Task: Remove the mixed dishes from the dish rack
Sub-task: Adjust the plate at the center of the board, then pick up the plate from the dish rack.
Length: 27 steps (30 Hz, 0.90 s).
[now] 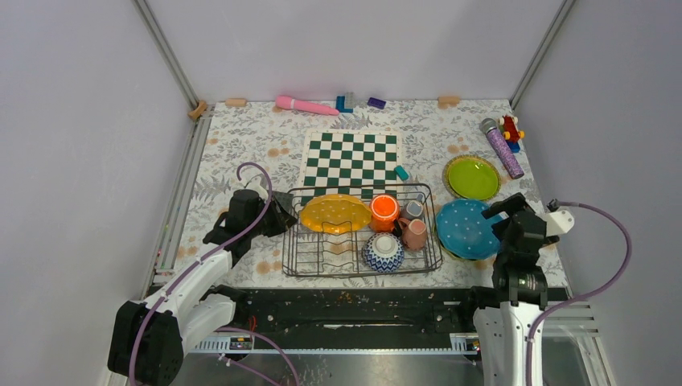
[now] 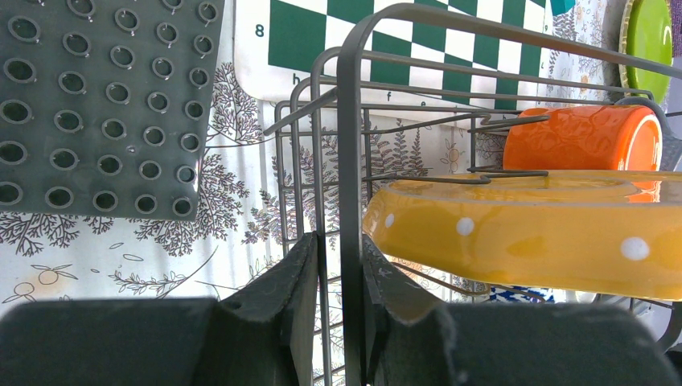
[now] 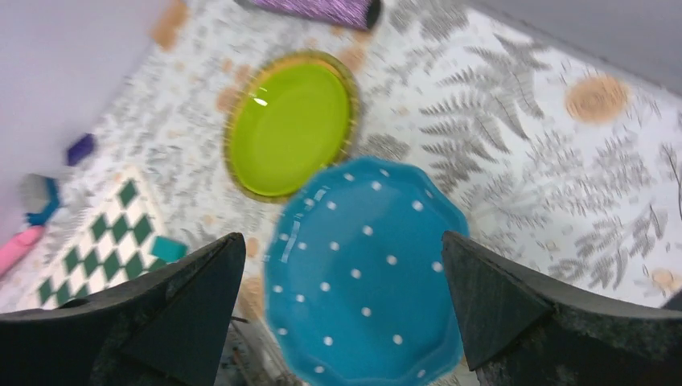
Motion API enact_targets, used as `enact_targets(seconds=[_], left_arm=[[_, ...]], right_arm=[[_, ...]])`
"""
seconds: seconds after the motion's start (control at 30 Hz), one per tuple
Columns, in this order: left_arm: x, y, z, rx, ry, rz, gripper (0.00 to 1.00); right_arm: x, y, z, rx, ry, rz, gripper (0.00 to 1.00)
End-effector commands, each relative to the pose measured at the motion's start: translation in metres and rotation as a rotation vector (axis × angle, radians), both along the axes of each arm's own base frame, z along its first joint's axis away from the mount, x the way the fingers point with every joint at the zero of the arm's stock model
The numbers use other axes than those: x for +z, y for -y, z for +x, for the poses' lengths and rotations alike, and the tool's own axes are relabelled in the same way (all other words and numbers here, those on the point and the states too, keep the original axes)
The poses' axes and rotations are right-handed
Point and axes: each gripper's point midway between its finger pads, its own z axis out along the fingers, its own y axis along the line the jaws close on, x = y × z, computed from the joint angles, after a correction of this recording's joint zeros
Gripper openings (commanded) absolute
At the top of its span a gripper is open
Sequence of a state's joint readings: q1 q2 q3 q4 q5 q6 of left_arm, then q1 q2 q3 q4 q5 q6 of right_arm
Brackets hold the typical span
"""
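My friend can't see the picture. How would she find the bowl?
Find the dark wire dish rack. By its near edge, right of centre, sits the bowl. Only it has a blue-and-white pattern; the orange cup and pink mug beside it are plain.

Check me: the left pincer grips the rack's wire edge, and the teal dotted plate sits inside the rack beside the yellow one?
No: the teal plate lies on the table outside the dish rack, to its right, as the top view shows. The left pincer does grip the wire edge; the yellow plate is inside.
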<state>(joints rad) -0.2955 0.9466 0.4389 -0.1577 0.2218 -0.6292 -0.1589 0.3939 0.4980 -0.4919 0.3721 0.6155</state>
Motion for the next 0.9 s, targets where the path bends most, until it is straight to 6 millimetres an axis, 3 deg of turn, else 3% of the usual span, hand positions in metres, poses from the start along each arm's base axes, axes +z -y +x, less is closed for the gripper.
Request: enact_targets(seconds=[0.0,0.1,0.2,0.3,0.37,0.5,0.6,0.67,0.8,0.87], left_arm=[[-0.004,0.003,-0.006,-0.013,-0.028,-0.014,0.21],[-0.003,0.002,-0.006,-0.012,-0.024,-0.012,0.21],[-0.003,0.002,-0.006,-0.01,-0.022,-0.012,0.21],[-0.003,0.002,-0.005,-0.011,-0.024,-0.014,0.21],[-0.003,0.003,-0.005,-0.012,-0.028,-0.014,0.21],[-0.005,0.003,-0.005,-0.01,-0.033,-0.014,0.21],[-0.004,0.002,-0.005,-0.011,-0.029,-0.013,0.21],[-0.004,0.002,-0.005,-0.009,-0.025,-0.012,0.21],[-0.004,0.002,-0.005,-0.011,-0.029,-0.009,0.21],[-0.005,0.002,-0.006,-0.012,-0.032,-0.009,0.21]], right_arm=[[0.056,-0.016,0.008,0.16,0.103,-0.082,0.98],[0.088,-0.049,0.027,0.375,0.219,-0.083,0.99],[0.117,-0.106,0.043,0.726,0.327,-0.059,0.99],[0.129,-0.153,0.047,1.028,0.362,-0.002,0.99],[0.124,-0.179,0.048,1.175,0.332,-0.012,0.99],[0.106,-0.243,0.039,1.489,0.224,-0.281,0.99],[0.101,-0.283,0.026,1.752,0.237,-0.423,0.99],[0.098,-0.302,0.022,1.882,0.235,-0.562,0.99],[0.071,-0.328,0.012,2.146,0.108,-0.785,0.99],[0.066,-0.34,0.022,2.191,0.081,-0.85,0.99]])
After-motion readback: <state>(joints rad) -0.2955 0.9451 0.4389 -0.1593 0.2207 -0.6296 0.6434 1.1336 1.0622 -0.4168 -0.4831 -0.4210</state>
